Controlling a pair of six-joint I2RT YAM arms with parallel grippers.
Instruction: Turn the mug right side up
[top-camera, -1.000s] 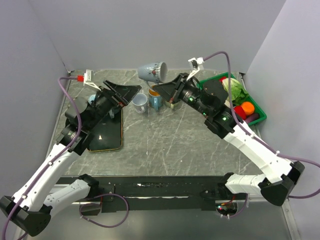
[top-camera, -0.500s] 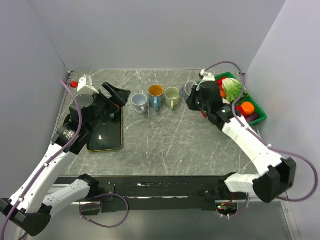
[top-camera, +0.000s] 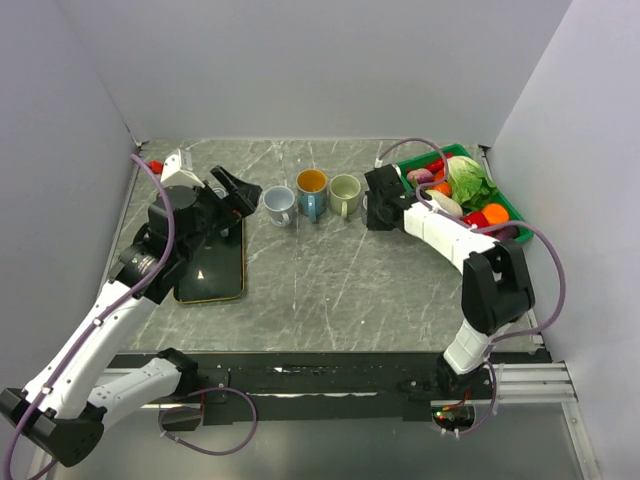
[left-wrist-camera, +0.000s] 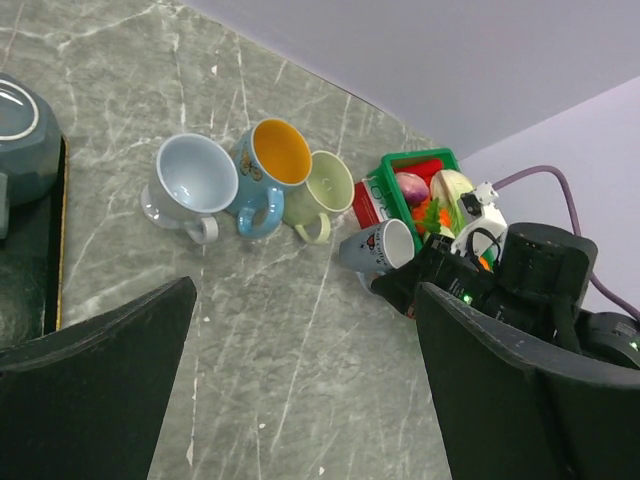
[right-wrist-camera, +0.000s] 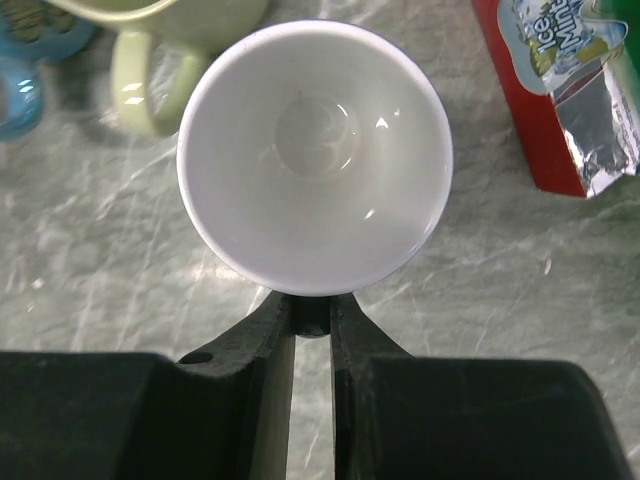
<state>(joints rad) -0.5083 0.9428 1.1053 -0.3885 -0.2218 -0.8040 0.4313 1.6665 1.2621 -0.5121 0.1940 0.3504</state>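
Note:
The grey-blue mug (left-wrist-camera: 384, 245) with a white inside (right-wrist-camera: 315, 150) has its mouth up, just right of the pale green mug (top-camera: 345, 192). My right gripper (right-wrist-camera: 313, 318) is shut on the mug's handle and holds it low at the table; I cannot tell if the base touches. In the top view the right gripper (top-camera: 379, 205) hides the mug. My left gripper (top-camera: 236, 188) is open and empty, held above the black tray's (top-camera: 212, 268) far end, left of the row of mugs. Its fingers (left-wrist-camera: 95, 390) frame the left wrist view.
A pale blue mug (top-camera: 277, 205) and a blue mug with an orange inside (top-camera: 312, 190) stand upright left of the green one. A red mint carton (right-wrist-camera: 545, 95) lies right of the held mug. A green basket (top-camera: 512, 210) of vegetables sits far right. A grey mug (left-wrist-camera: 18, 125) sits upside down on the tray.
My right arm brought the mug down from high at the back, turned it mouth up and lowered it beside the green mug. My left gripper drew back left over the tray.

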